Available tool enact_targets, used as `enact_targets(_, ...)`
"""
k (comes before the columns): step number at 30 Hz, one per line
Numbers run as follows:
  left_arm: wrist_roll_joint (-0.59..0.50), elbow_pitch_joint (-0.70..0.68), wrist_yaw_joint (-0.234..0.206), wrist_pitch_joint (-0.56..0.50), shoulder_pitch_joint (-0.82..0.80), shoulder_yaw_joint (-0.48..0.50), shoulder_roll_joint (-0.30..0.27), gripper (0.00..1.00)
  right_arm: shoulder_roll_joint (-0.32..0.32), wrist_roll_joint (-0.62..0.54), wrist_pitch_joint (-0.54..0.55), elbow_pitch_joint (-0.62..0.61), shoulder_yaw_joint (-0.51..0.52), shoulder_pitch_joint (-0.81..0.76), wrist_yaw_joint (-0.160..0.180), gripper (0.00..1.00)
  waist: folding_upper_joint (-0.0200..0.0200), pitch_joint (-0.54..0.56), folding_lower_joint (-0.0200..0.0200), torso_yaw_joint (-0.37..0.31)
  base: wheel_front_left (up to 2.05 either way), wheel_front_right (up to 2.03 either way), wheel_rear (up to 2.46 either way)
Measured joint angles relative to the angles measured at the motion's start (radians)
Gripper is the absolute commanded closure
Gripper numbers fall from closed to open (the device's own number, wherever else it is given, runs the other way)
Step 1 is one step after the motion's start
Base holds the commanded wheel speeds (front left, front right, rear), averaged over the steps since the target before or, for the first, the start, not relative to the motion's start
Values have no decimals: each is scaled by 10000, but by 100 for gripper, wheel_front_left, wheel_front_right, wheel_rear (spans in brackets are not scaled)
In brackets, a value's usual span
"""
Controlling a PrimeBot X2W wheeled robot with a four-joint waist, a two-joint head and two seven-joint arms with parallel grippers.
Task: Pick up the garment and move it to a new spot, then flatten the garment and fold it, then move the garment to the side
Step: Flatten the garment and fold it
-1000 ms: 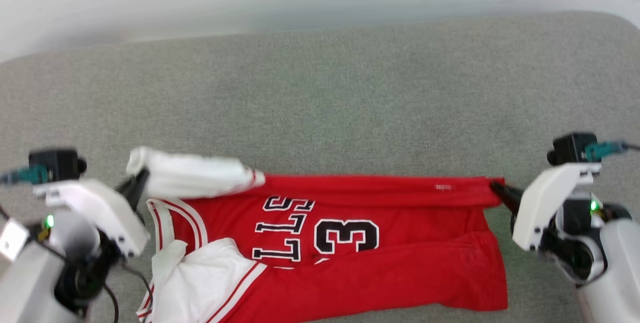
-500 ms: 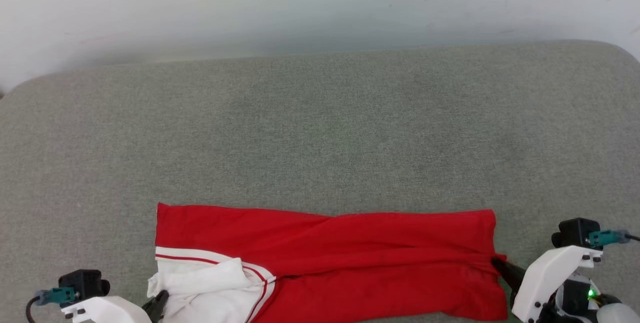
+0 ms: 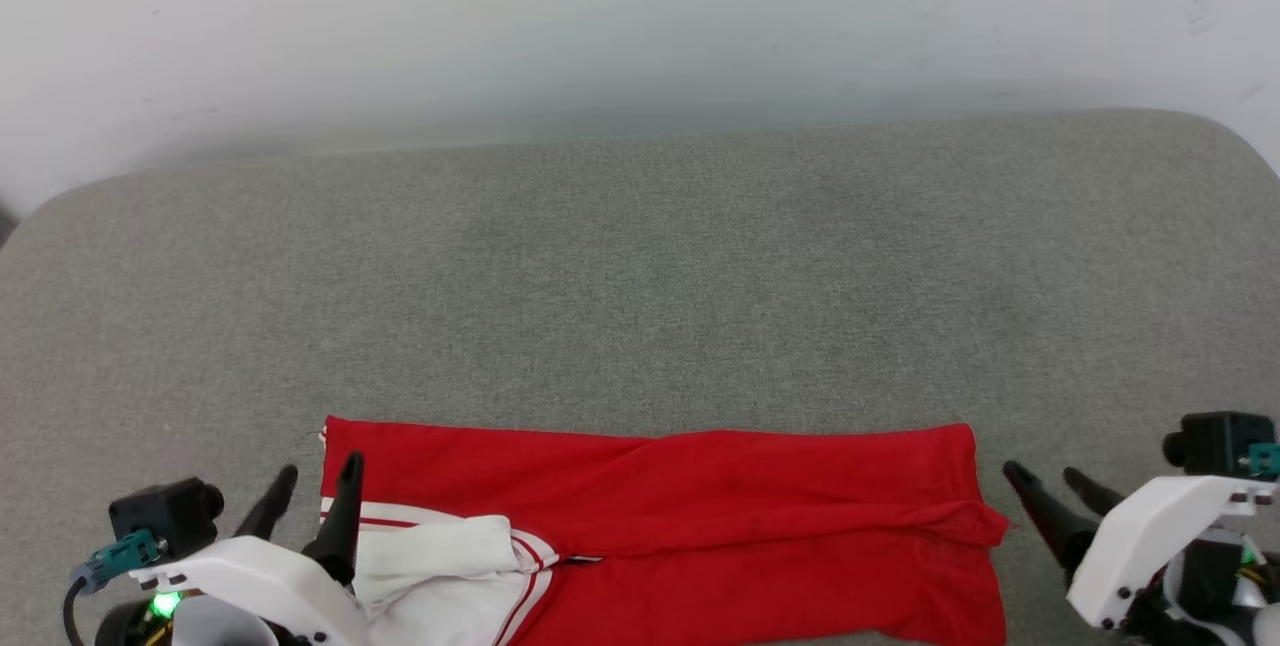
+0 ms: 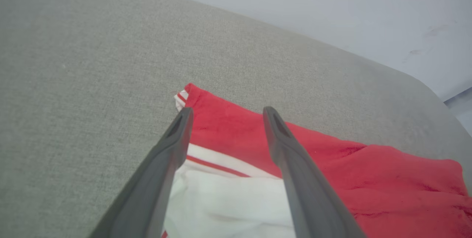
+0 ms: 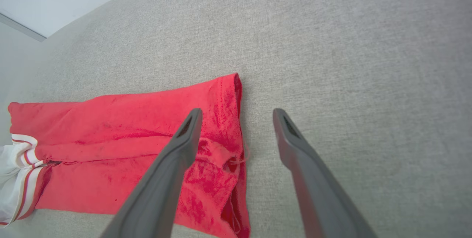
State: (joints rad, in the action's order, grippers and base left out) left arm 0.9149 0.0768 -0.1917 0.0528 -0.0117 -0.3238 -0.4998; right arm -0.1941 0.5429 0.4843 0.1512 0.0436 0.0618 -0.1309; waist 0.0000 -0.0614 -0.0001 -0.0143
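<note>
Garment lies as a long folded strip at 6 o'clock on the grey cushion, left gripper at 7 and right gripper at 5 both spread and empty, so the next fold probably wants both layers pinched evenly at each end.

Red garment folded lengthwise, lying flat, white red-striped sleeve at its left end

Head view high, forward and down; both wrist views low, close, at opposite ends of the shared garment.
</note>
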Motion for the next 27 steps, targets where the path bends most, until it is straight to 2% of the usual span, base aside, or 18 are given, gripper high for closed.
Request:
enact_targets(8,-1871,-1177,-648,1505,-467,-293,-31,0,-309,-489,1605,-1009,945,58,2,0,0,34,0,58,0,0,0)
enact_targets(14,-2721,-1747,-901,1960,-583,-295,222,0,-150,-869,2911,-1530,1093,91,0,0,0,-221,0,313,0,0,0)
enact_targets(22,-3294,-2236,-882,2056,-792,-437,487,0,497,-1011,3641,-1072,1014,-59,0,0,0,-791,1,877,0,0,0)
enact_targets(27,-3400,-2232,-790,2059,-946,-445,550,0,558,-943,3791,-372,909,-9,0,0,0,-1218,1,1157,0,0,0)
